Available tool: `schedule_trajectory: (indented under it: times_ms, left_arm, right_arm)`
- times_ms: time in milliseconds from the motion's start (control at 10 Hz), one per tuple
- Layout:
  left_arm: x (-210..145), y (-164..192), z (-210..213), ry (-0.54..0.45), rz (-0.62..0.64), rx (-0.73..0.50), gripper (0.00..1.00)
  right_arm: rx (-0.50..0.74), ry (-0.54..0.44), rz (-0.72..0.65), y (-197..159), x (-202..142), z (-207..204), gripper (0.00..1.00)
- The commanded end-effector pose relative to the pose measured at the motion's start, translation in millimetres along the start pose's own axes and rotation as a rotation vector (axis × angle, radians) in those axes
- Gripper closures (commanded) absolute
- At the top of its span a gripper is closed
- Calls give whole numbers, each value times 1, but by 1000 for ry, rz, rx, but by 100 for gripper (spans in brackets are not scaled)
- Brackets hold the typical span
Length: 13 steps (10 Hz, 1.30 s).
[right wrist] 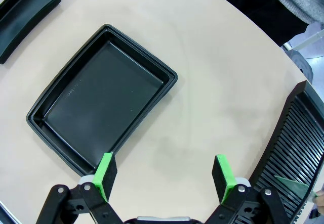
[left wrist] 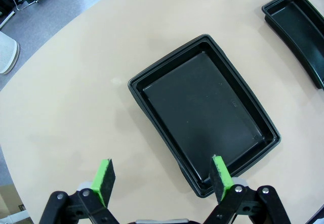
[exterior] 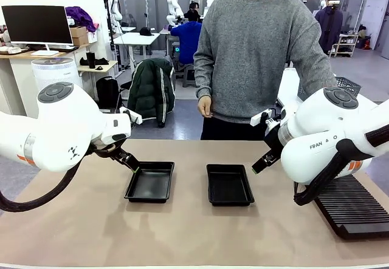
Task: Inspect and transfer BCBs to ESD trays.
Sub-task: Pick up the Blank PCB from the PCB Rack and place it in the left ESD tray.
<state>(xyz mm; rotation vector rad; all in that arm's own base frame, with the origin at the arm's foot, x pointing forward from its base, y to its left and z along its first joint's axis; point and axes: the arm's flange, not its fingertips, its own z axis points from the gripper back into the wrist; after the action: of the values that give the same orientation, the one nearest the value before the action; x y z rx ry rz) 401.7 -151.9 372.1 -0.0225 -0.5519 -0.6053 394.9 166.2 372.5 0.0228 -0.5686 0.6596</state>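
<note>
On the table (exterior: 182, 232), the left ESD tray (exterior: 150, 182) and the right ESD tray (exterior: 229, 184) lie side by side near the middle, apart. A slotted rack (exterior: 352, 207) lies right of the right ESD tray, nearer the robot's edge. A person (exterior: 261, 56) stands behind the far edge.

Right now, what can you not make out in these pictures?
Rack: front view, partly behind the right arm, cut by the edge.
Green piece in rack: right wrist view, small, near the corner.
Far tray: left wrist view, cut by the edge.
</note>
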Motion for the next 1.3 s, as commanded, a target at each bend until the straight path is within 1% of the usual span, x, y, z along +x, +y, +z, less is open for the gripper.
schedule_trajectory:
  times_ms: [0, 800, 1000, 1200]
  left_arm:
    - [0, 0, 0, 0, 1, 0, 0]
    - [0, 0, 0, 0, 1, 0, 0]
    - [0, 0, 0, 0, 1, 0, 0]
    - [0, 0, 0, 0, 1, 0, 0]
  right_arm:
    - [0, 0, 0, 0, 0, 0, 0]
    - [0, 0, 0, 0, 0, 0, 0]
    - [13, -10, 36, -3, 7, 10, 0]
    - [-1, -33, 75, -11, 21, 38, 0]
